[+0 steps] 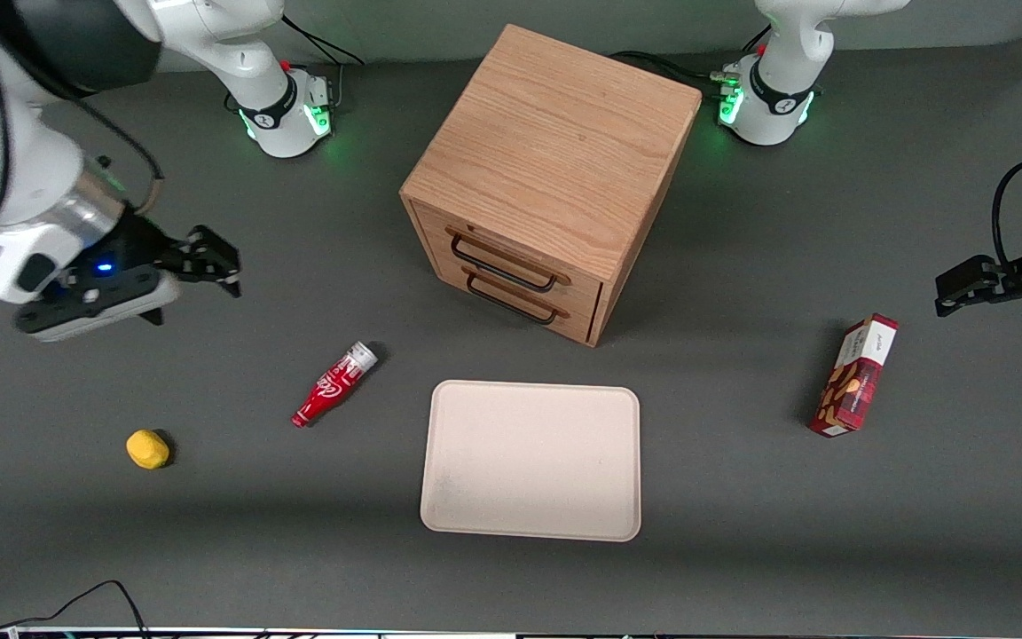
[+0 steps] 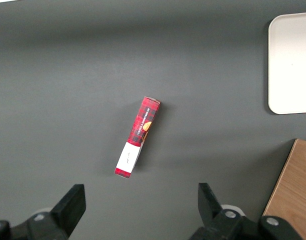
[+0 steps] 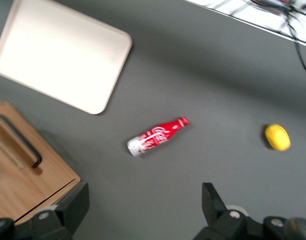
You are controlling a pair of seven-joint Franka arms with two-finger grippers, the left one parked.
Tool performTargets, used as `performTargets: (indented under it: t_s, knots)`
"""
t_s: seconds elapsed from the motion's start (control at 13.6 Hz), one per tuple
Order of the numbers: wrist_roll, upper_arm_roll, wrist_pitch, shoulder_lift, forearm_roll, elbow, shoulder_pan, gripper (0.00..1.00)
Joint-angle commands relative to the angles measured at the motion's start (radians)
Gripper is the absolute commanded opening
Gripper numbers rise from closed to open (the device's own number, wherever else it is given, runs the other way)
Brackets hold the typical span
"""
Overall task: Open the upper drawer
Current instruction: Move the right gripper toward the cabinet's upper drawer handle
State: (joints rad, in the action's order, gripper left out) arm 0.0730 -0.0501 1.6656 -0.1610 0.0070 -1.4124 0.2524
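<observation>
Right arm's black two-finger gripper (image 1: 209, 257) hangs above the dark grey worktop (image 1: 742, 497), jaws spread apart, holding nothing. Nearest below the jaws, a bit closer to the front camera: small red bottle with white lettering and red cap (image 1: 334, 385), lying on its side on the worktop. Farther out toward the working arm's end of the table and nearer the front camera: small yellow rounded lump (image 1: 147, 449), well apart from the bottle.

From the jaws toward the parked arm: boxy light oak cabinet (image 1: 555, 151), standing well clear of the gripper. Upper drawer (image 1: 511, 253), shallow light oak front with black wire handle (image 1: 500, 262), sits flush in the cabinet, shut. Matching lower drawer (image 1: 520, 306) just under it, also shut.

In front of the cabinet, nearer the front camera: flat cream rectangular tray with rounded corners (image 1: 530, 460), not touching the cabinet. Farthest from the jaws, toward the parked arm's end: red tartan carton with white end (image 1: 855, 376), lying on the worktop.
</observation>
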Motion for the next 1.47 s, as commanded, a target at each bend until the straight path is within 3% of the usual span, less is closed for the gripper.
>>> performTargets:
  t_s: [0.0,0.37,0.59,0.81,1.03,1.4]
  knots:
    - [0.044,0.073,-0.027,-0.023,0.008,0.047,0.155,1.0]
    - [0.045,0.076,-0.023,-0.049,0.013,0.023,0.306,1.0]
    - [0.08,0.075,0.026,-0.103,0.129,0.027,0.301,1.0]
    - [0.166,0.069,0.048,-0.164,0.174,0.038,0.291,1.0]
    - [0.289,0.075,0.049,-0.216,0.313,0.049,0.28,1.0]
    - [0.376,0.07,0.112,-0.279,0.39,0.058,0.284,1.0]
